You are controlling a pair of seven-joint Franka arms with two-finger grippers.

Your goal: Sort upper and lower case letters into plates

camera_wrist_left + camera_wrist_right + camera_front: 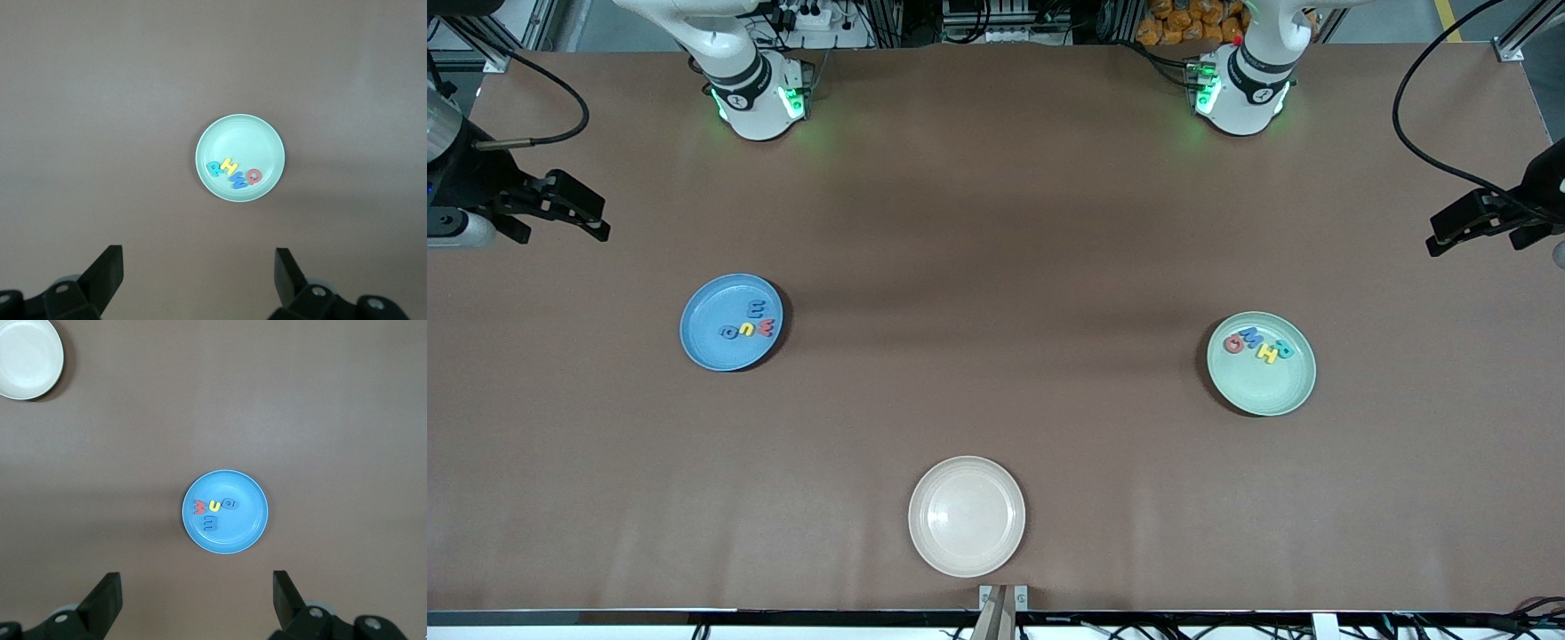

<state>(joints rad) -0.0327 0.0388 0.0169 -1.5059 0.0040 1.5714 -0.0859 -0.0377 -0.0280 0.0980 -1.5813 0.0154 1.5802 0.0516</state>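
A: What sits on the brown counter (996, 222) near the front camera's edge?

B: A round cream-white plate (967, 516), shallow, with nothing in it. It lies about midway between the two ends of the counter.

A: Anything past the counter's edge?

B: By the bases, a heap of orange items (1183, 22) that I cannot identify, and a white power strip (809, 15). Black cables (1427, 133) trail over the counter at both ends.

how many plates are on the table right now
3: a blue plate toward the right arm's end, a mint plate toward the left arm's end, and a cream plate between them, nearest the front camera. None looks hidden.
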